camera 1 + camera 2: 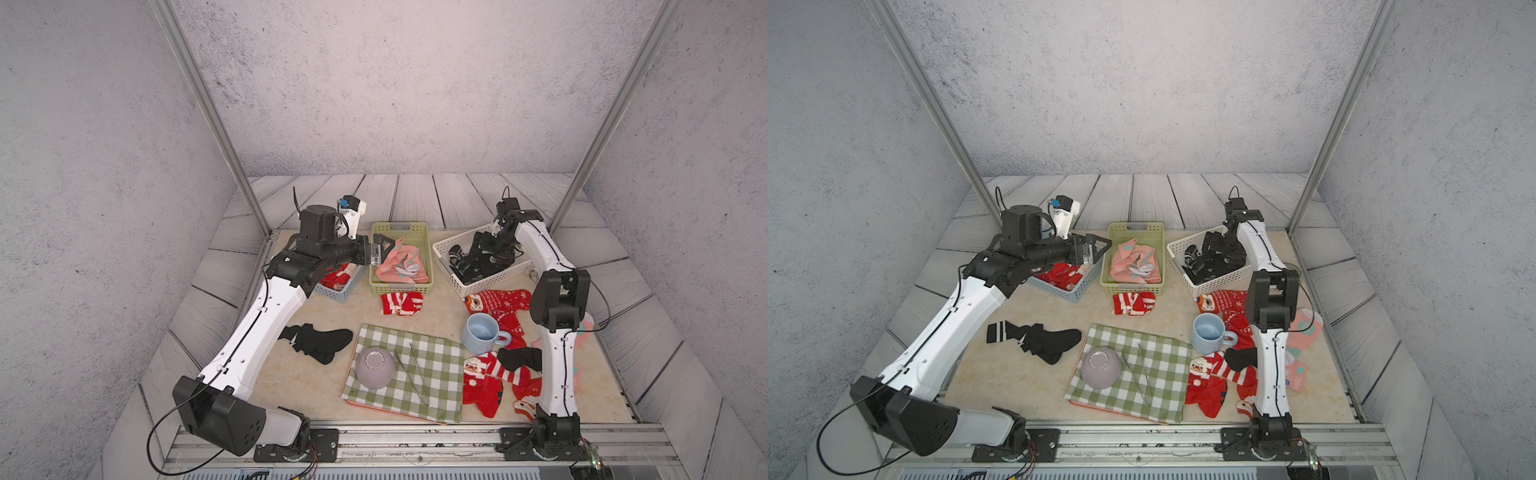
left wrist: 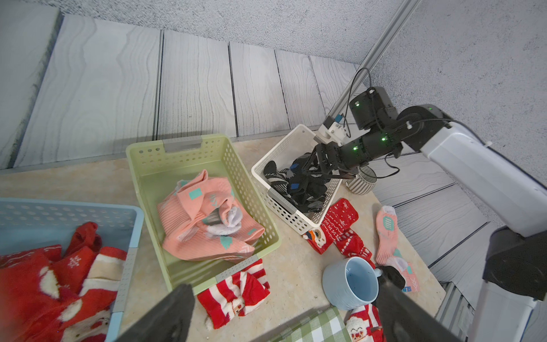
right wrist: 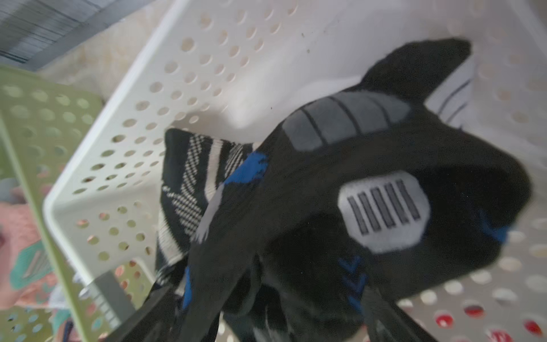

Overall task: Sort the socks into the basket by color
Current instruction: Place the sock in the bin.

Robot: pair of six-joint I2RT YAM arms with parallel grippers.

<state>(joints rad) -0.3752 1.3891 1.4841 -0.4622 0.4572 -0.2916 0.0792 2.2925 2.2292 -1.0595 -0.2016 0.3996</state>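
While left pincer (image 1: 385,250) gapes, right pincer (image 2: 309,167) spread among black socks (image 3: 370,154), pink-sock lettering (image 2: 410,288) illegible.

i find no word, brand or number here that i can read for certain. the pink sock (image 2: 412,277) just beside the blue mug (image 2: 334,285) bears a short line of blue letters. they sit upside down and too small for me to make out.

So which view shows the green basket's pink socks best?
Left wrist view: the pink socks lie close and sharp. Both top views show them small; the right wrist view catches only a blurred pink edge.
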